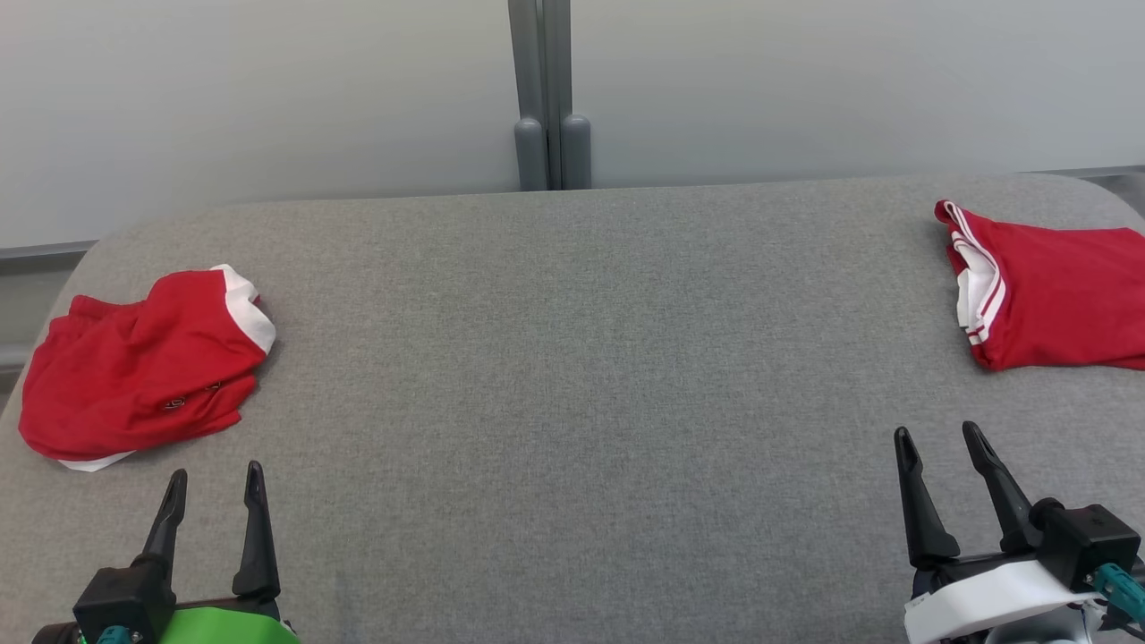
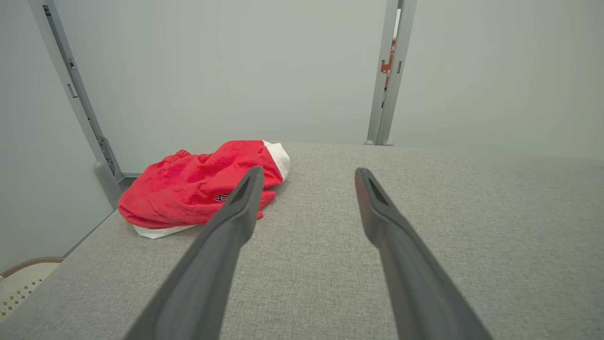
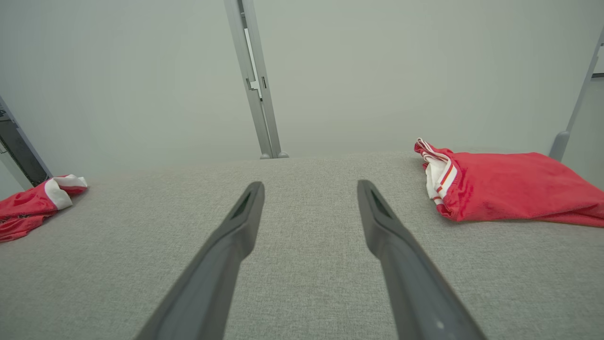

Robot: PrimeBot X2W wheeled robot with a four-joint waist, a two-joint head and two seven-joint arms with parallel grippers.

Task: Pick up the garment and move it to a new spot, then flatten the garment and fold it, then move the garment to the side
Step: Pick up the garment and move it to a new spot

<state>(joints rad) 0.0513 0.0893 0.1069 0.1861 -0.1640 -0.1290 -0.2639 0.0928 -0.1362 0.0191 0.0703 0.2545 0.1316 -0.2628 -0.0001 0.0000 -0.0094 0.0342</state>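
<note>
The grey fabric surface (image 1: 572, 358) carries two red garments, well apart from each other. The crumpled garment (image 1: 134, 376) lies in a loose heap at the robot's left side, near the left edge of the surface. It is red with a white band at its far end, and a little white cloth shows under its near edge. A small dark logo is visible on its front. The folded garment (image 1: 1064, 295) lies at the far right. It is also red, with white and red stripes along the edge that faces the middle.

The left tool (image 1: 217, 471) hovers over the near left part of the surface, just in front of the crumpled garment and not touching it. Its two dark fingers stand apart and there is nothing between them. The right tool (image 1: 938, 431) hovers over the near right part, near the folded garment but apart from it. Its fingers are also spread wide and grasp nothing.

Behind the surface stands a pale wall with a grey post (image 1: 550, 89) in the middle. In the left wrist view, a pale basket (image 2: 23, 278) shows below the left edge of the surface.
</note>
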